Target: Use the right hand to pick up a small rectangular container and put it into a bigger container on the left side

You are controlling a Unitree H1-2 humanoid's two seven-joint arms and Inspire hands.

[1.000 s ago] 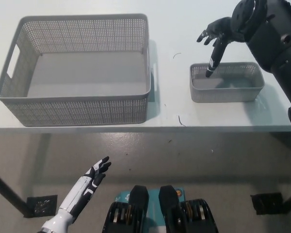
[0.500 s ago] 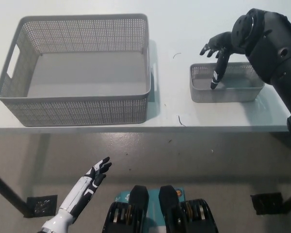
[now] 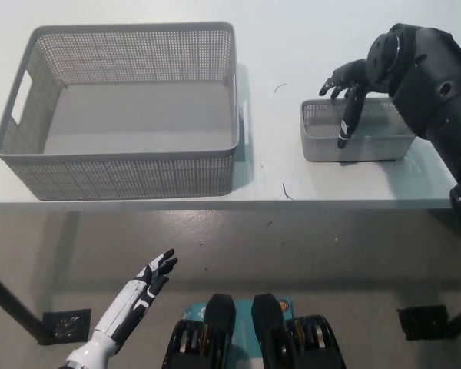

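Note:
A small grey perforated rectangular container (image 3: 369,142) sits on the white table at the right. My black right hand (image 3: 343,92) hangs over its left half, open, fingers spread, one long finger reaching down over the container's near wall. It holds nothing. A big grey perforated basket (image 3: 123,108) with side handles stands on the table's left, nothing inside it. My white left hand (image 3: 142,290) rests low at the lower left, below the table edge, open with fingers apart.
The table's front edge (image 3: 215,205) runs across the middle of the picture, with floor below it. A bare strip of table (image 3: 273,131) separates the basket from the small container. Black table feet (image 3: 65,324) stand on the floor.
My right hand has come nearer and lower over the small container, its long finger moving from the inside toward the near wall. The left hand and both containers have stayed put.

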